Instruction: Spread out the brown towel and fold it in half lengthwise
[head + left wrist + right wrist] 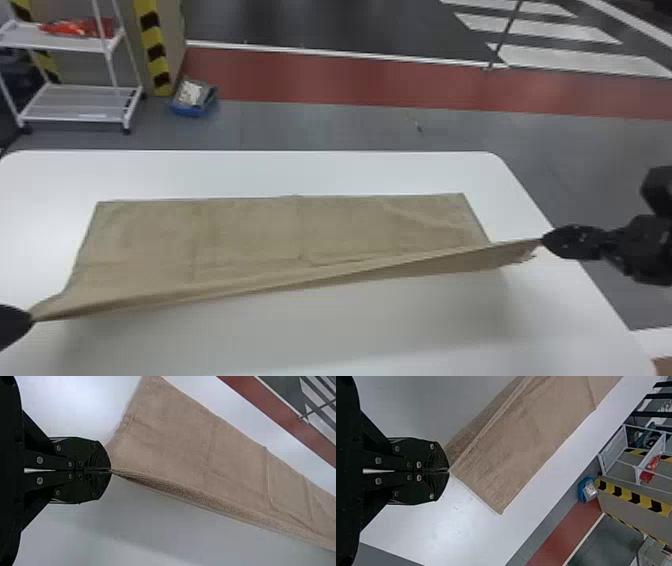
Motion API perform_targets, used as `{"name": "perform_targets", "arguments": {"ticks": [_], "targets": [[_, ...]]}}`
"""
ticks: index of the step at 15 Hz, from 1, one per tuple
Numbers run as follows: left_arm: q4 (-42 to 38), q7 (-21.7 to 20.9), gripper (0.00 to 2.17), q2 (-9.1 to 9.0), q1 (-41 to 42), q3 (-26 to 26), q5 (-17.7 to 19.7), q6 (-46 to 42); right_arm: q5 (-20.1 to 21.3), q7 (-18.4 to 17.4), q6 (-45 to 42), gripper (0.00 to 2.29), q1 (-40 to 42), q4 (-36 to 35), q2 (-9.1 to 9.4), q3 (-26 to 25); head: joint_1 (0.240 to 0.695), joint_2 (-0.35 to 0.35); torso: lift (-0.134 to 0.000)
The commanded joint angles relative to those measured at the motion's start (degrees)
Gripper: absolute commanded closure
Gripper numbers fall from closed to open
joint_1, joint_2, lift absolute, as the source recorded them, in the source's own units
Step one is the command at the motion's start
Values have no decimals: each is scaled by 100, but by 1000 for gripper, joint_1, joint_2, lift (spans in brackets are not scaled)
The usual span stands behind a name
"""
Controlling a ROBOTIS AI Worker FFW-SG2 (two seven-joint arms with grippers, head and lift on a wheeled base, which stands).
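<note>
Left gripper (30, 318), lower left of the head view, and right gripper (544, 241), at right, clamp the brown towel's (250, 232) near edge (its long axis runs between them).

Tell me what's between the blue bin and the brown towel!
Grey floor, then the far part of the white table; the head view shows it.

The white table (300, 172) had rounded far corners. Across its top lay the brown towel (250, 230), its far edge roughly parallel to the table's; the near edge was raised, with a soft shadow beneath.
</note>
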Motion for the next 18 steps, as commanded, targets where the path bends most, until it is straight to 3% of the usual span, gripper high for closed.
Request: {"name": "perform_targets", "arguments": {"ticks": [1, 6, 11, 18], "targets": [[-3, -79, 1403, 12, -471, -93, -2, 413, 133, 27, 247, 1808, -329, 138, -56, 175, 695, -173, -125], [929, -615, 1403, 223, -2317, -1183, -372, 1872, 510, 27, 774, 1808, -1129, 674, -197, 702, 695, -171, -125], [2476, -949, 1399, 329, -3714, -2255, -644, 1907, 976, 27, 880, 1808, -1955, 1755, -162, 1282, 695, -171, -125], [3565, -1318, 1399, 311, -4866, -3125, -793, 1907, 1468, 27, 1020, 1808, -2975, 2748, -65, 2029, 695, -168, -125]]}}
